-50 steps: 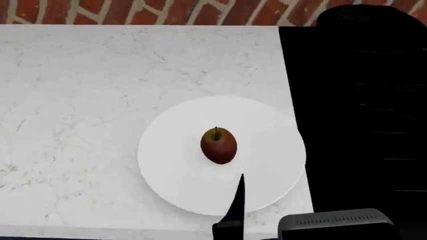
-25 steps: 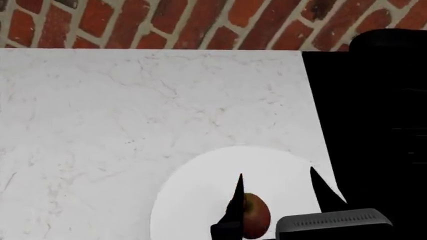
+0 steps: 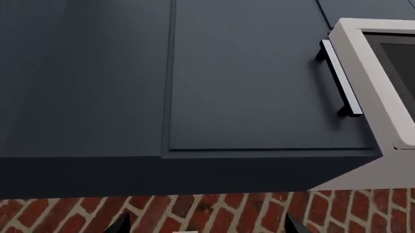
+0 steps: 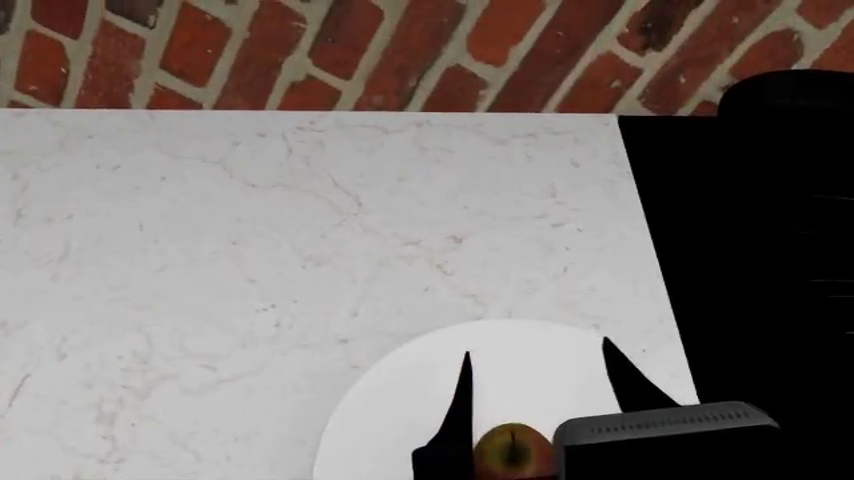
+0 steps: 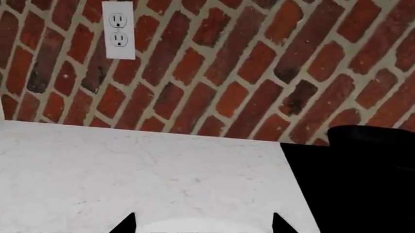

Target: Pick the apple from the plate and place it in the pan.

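1. In the head view, the white marbled desk is seen to fill the left and middle, backed by a red brick wall.
2. The plate is seen at the lower middle of the desk, cut by the bottom edge of the view.
3. The apple is found on the plate, only its upper part being shown; its stem and long axis cannot be made out.
4. The right gripper is held over the plate, its jaws spread, one dark fingertip at each side of the apple and neither shown touching it.
5. The black stovetop is seen to the right of the desk; the pan is only partly shown at its far right corner, well apart from the apple.
6. In the left wrist view, the left gripper is pointed at dark cabinet doors above the brick wall, its jaws spread with nothing between them.
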Motion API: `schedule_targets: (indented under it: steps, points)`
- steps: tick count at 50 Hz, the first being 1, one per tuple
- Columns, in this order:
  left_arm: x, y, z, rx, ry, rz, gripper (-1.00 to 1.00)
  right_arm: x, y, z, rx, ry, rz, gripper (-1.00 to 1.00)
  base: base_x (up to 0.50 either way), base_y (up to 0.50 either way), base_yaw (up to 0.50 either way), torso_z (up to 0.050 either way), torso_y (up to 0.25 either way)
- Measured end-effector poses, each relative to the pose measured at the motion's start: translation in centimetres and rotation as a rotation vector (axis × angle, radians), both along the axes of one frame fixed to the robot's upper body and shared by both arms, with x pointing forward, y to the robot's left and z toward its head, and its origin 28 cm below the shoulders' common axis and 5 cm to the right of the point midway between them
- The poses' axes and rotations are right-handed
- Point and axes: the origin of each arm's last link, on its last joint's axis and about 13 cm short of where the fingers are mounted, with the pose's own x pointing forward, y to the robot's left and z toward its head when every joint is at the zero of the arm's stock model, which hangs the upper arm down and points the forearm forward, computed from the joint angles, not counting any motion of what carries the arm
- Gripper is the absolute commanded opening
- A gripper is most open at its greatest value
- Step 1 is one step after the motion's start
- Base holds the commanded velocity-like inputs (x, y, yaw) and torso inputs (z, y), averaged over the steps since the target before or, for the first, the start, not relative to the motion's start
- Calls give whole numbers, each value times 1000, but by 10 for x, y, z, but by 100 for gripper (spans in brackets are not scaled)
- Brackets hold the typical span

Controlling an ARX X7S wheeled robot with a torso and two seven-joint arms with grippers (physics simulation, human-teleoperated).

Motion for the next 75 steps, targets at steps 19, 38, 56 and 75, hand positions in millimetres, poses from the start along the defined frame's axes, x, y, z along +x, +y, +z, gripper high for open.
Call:
schedule_targets:
  steps: [19,38,56,75]
  points:
    - [0,0,-2,4,-4,18,100,-8,-2,41,74,176,10,100,0,0,0,0,0]
    - [4,0,3,7,-1,22,100,-23,1,92,-48,396,78,100,0,0,0,0,0]
    - [6,0,5,1,6,29,100,-22,-3,109,-130,604,104,100,0,0,0,0,0]
    - [7,1,5,4,13,33,100,-16,-10,106,-157,700,89,100,0,0,0,0,0]
